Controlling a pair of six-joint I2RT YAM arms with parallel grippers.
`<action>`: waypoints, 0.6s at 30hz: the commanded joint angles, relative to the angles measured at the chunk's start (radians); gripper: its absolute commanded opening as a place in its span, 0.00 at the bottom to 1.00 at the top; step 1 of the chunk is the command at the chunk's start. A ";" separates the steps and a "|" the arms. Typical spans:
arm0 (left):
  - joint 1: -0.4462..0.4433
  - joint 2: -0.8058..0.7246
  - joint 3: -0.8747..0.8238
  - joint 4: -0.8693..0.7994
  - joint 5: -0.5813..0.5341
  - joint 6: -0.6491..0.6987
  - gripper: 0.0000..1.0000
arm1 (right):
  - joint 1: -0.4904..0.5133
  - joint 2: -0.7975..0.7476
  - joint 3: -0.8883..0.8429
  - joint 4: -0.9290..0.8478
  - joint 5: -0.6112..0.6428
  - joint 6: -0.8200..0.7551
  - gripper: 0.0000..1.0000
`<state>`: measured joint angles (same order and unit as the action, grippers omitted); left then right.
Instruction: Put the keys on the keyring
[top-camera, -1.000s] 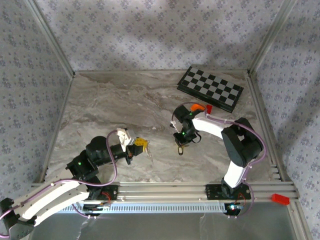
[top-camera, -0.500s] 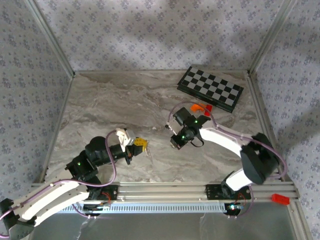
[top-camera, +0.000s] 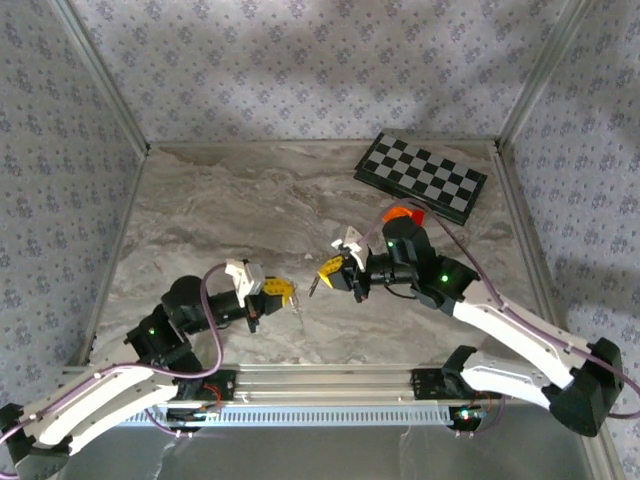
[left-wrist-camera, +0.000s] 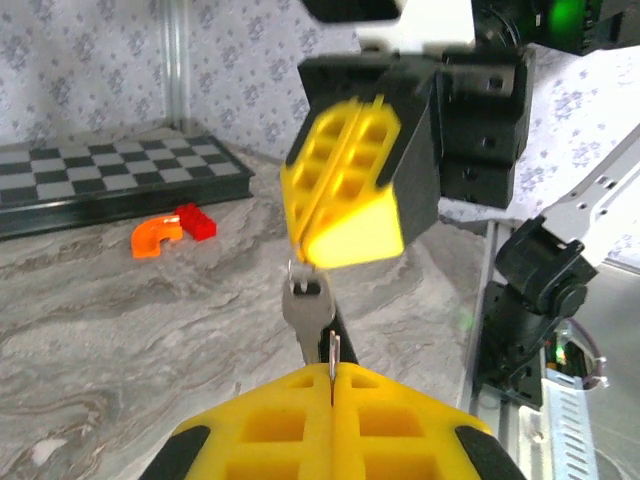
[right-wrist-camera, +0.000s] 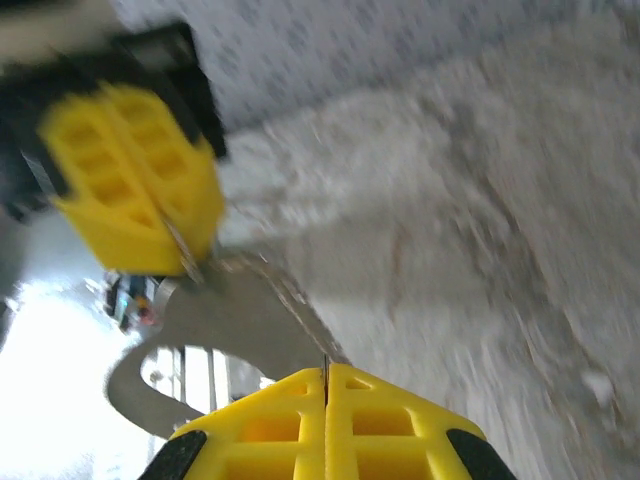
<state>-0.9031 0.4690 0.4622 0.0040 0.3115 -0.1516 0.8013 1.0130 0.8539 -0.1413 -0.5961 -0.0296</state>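
My left gripper (top-camera: 284, 293) hovers over the near middle of the table, shut on the thin wire keyring (left-wrist-camera: 333, 355), which is seen edge-on between its yellow fingers (left-wrist-camera: 270, 430). Facing it from the right, my right gripper (top-camera: 328, 270) is shut on the head of a silver key (top-camera: 316, 286). In the left wrist view the key (left-wrist-camera: 308, 312) hangs from the right gripper (left-wrist-camera: 340, 235), its blade just behind the ring. In the blurred right wrist view the key (right-wrist-camera: 240, 320) reaches from my right gripper (right-wrist-camera: 326, 375) toward the left gripper (right-wrist-camera: 150, 230).
A folded chessboard (top-camera: 420, 177) lies at the back right, with an orange curved piece (top-camera: 395, 214) and a red brick (top-camera: 418, 214) in front of it. An aluminium rail (top-camera: 320, 382) runs along the near edge. Papered walls close in three sides.
My right gripper has lifted the key off the table and swung left, turning to face the left gripper. The left gripper has stayed almost still with the keyring.
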 joint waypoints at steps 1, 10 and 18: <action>0.001 -0.030 0.060 0.076 0.075 -0.008 0.00 | 0.005 -0.030 -0.014 0.172 -0.144 0.081 0.00; 0.000 -0.057 0.064 0.132 0.148 -0.020 0.00 | 0.039 -0.019 0.035 0.175 -0.197 0.087 0.00; -0.001 -0.050 0.061 0.151 0.129 -0.022 0.00 | 0.083 -0.012 0.054 0.166 -0.173 0.059 0.00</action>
<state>-0.9031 0.4244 0.4797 0.0864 0.4274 -0.1627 0.8715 1.0004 0.8726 0.0113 -0.7586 0.0399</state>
